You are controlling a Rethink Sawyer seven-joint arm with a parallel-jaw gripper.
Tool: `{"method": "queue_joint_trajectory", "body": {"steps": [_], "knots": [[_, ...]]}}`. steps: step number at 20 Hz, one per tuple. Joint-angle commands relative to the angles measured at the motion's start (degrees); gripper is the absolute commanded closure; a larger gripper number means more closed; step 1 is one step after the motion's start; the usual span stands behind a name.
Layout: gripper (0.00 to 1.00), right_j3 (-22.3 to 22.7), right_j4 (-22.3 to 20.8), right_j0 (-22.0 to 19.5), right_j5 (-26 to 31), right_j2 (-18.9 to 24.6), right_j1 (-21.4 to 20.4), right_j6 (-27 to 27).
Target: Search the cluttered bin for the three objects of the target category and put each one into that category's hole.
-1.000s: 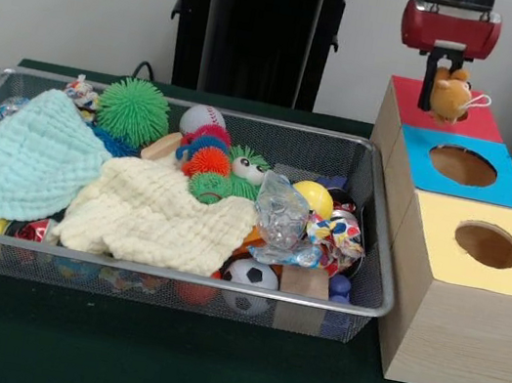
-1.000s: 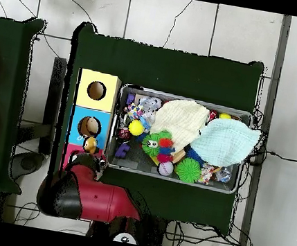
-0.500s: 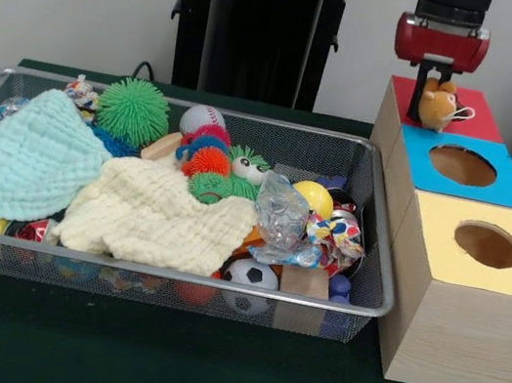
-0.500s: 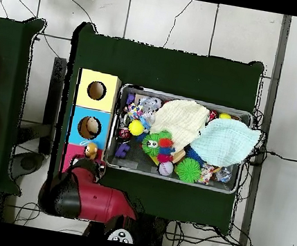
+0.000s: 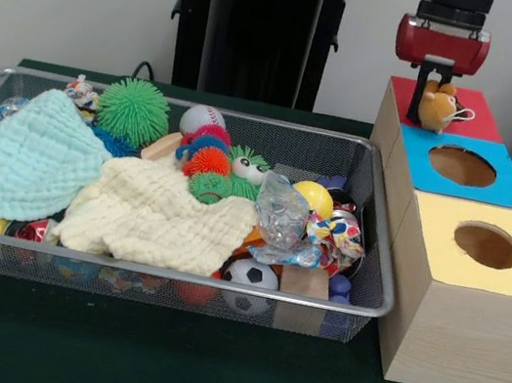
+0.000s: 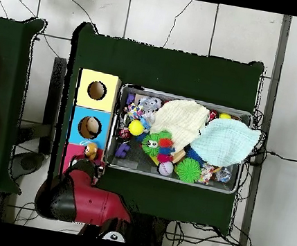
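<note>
My gripper (image 5: 429,105) hangs over the red-topped box (image 5: 475,119) at the far right, shut on a small tan plush animal (image 5: 440,107) with a white loop at its side. The plush covers most of the red box's hole. In the overhead view the plush animal (image 6: 90,150) sits above the red box (image 6: 73,156) with the gripper (image 6: 91,156) at it. The blue box's hole (image 5: 462,165) and the yellow box's hole (image 5: 488,244) stand open nearer the camera. Left of the boxes, the wire bin (image 5: 171,277) is full of toys.
In the bin lie a pale green cloth (image 5: 19,155), a cream cloth (image 5: 157,219), a spiky green ball (image 5: 134,108), a baseball (image 5: 201,118), a yellow ball (image 5: 314,197), a soccer ball (image 5: 251,273) and crumpled plastic (image 5: 282,211). Something tan shows inside the blue hole (image 6: 90,127).
Over the last second the gripper moved the plush animal a little lower above the red box. Since half a second ago it has barely moved.
</note>
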Motion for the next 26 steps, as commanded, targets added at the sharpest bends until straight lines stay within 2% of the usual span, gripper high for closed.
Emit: {"method": "queue_joint_trajectory", "body": {"steps": [1, 5, 18, 23, 26], "knots": [[1.00, -2.1, 4.9, 0.1, -6.7, 2.9, 13.6, 17.5], [1.00, -2.0, 5.6, 0.1, -6.5, 3.6, 13.2, 18.2], [1.00, 0.4, 5.2, -0.5, -2.4, 3.6, 6.3, 17.9], [1.00, 0.6, 5.7, 0.5, 2.5, 2.1, 2.1, 17.1], [1.00, 0.9, 5.3, 0.2, 3.6, 1.9, 0.6, 16.5]]}}
